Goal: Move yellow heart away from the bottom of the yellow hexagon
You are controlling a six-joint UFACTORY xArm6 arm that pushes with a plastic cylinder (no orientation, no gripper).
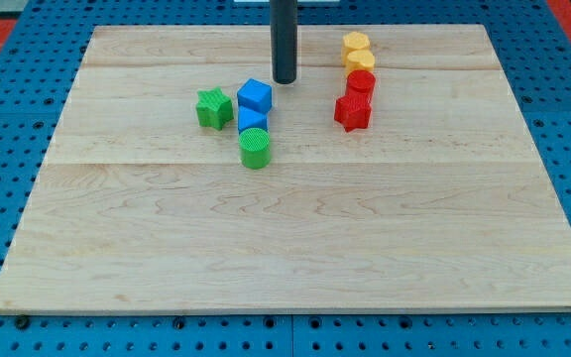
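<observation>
A yellow hexagon (356, 43) sits near the view's top, right of centre. A yellow heart (360, 59) lies just below it, touching it. My tip (284, 81) rests on the board well to the left of both yellow blocks, just above and to the right of a blue cube (255, 95). The rod rises from the tip to the view's top edge.
A red round block (361, 82) and a red star (352, 111) sit directly below the yellow heart. Left of centre are a green star (214, 108), a second blue block (252, 120) and a green cylinder (255, 148). The wooden board (295, 238) lies on a blue pegboard.
</observation>
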